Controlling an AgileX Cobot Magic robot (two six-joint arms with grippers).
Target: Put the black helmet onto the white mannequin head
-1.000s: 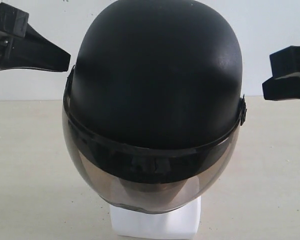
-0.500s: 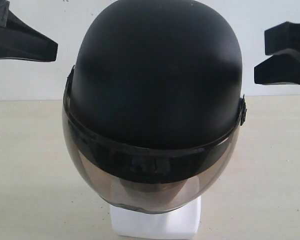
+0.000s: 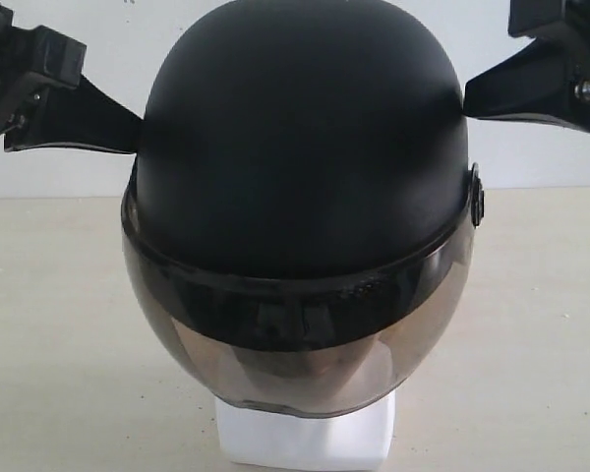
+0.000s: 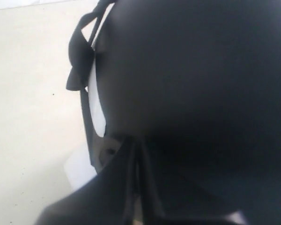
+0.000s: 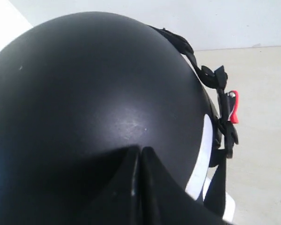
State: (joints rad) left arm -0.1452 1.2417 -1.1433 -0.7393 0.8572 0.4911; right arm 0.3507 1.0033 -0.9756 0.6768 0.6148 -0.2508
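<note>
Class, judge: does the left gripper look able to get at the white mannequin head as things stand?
Probably not. The black helmet covers the white mannequin head, and the left gripper sits at the helmet's upper shell. Only its neck block below the visor is bare.

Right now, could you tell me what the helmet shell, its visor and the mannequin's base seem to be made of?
Black helmet shell: likely hard plastic, matte; soft, dull highlights.
Visor: smoky translucent plastic, glossy; it shows reflections.
White mannequin head base: smooth, plain white; perhaps foam or plastic.
</note>
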